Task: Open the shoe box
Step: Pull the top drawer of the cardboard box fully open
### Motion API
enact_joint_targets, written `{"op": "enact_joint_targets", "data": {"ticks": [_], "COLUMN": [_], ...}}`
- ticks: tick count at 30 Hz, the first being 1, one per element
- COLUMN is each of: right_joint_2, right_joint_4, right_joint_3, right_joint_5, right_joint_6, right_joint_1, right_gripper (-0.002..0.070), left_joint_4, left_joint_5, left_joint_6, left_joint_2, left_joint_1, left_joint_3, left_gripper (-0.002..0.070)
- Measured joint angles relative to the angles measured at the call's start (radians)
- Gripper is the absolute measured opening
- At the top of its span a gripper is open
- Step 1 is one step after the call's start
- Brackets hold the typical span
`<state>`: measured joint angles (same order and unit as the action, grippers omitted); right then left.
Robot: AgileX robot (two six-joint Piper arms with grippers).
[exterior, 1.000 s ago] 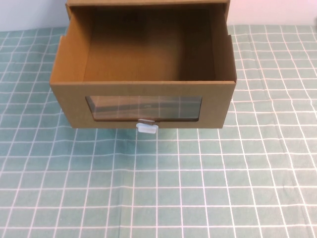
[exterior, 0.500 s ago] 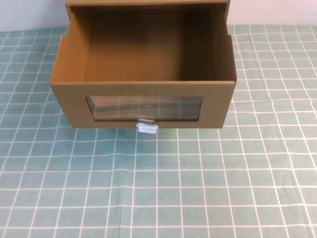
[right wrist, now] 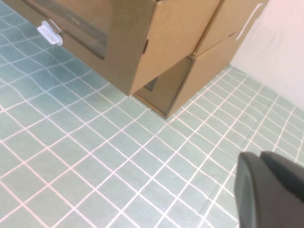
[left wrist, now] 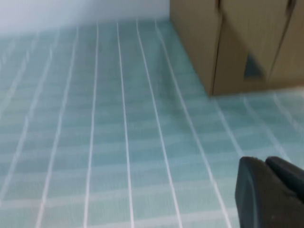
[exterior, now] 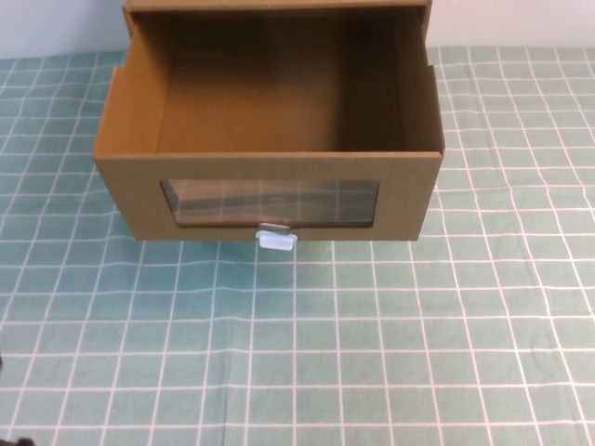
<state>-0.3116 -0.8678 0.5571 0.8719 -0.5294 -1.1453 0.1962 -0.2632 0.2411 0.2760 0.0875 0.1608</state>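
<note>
The brown cardboard shoe box (exterior: 270,167) stands at the back middle of the table. Its drawer is pulled out toward me and its inside is bare. The drawer front has a clear window (exterior: 270,203) and a small white pull tab (exterior: 276,240) below it. The outer sleeve (right wrist: 213,61) sits behind the drawer (right wrist: 161,42). My left gripper (left wrist: 268,164) hangs low over the cloth, left of the box (left wrist: 237,42), fingers pressed together on nothing. My right gripper (right wrist: 261,159) hovers to the right of the box, shut and holding nothing, well away from the tab (right wrist: 49,33).
A green cloth with a white grid (exterior: 372,353) covers the table. A pale wall (exterior: 521,23) rises behind the box. A sliver of dark arm (exterior: 17,440) shows at the near left corner of the high view.
The box has not moved. A dark bit of the left arm has come into the near left corner of the high view.
</note>
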Motion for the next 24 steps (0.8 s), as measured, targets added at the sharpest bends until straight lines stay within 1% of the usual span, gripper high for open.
{"op": "enact_joint_targets", "data": {"ticks": [7,11,16,24], "right_joint_2": [0.000,0.000,0.000,0.000], "right_joint_4": [0.004,0.006,0.006,0.008], "right_joint_3": [0.000,0.000,0.000,0.000], "right_joint_5": [-0.001,-0.002,-0.002,-0.002], "right_joint_6": [0.000,0.000,0.000,0.000], "right_joint_1": [0.000,0.000,0.000,0.000], "right_gripper": [-0.0013,-0.0013,-0.0014,-0.0014], "left_joint_4": [0.000,0.001,-0.001,-0.028], "left_joint_5": [-0.002,0.000,-0.033,-0.077], "left_joint_6": [0.000,0.000,0.000,-0.002], "left_joint_2": [-0.010,-0.109,-0.265,-0.285], "left_joint_1": [0.000,0.000,0.000,-0.002], "left_joint_3": [-0.116,-0.173,-0.187,-0.187], "left_gripper": [-0.0006,-0.0005,-0.0005,-0.0005]}}
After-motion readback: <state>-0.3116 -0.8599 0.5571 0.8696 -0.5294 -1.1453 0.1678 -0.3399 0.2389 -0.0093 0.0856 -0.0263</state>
